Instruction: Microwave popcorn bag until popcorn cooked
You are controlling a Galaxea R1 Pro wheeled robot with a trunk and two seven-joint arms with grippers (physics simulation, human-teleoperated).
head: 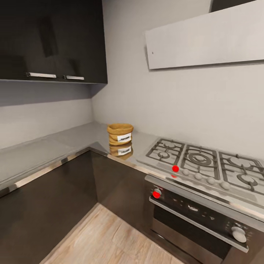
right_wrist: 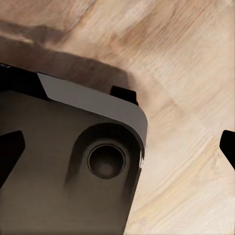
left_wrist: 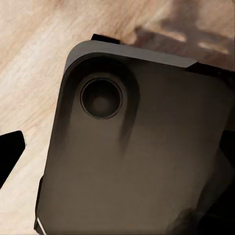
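Head view: the bag (head: 120, 134) stands upright on the grey worktop (head: 44, 150) in the corner, near the wall and just left of the hob (head: 205, 163). Its rolled rim is open at the top, its white label faces forward, and its reflection shows in the glossy surface. An oven (head: 205, 220) sits under the hob, dark cupboards (head: 51, 40) hang above, and wood floor (head: 106, 238) lies below.

Left wrist view: both dark fingertips (left_wrist: 10, 154) of the left hand show at opposite edges, with the robot's dark base (left_wrist: 137, 161) over the floor; the hand is spread.

Right wrist view: the right hand (right_wrist: 117, 149) is spread, fingertips at opposite edges, holding nothing.
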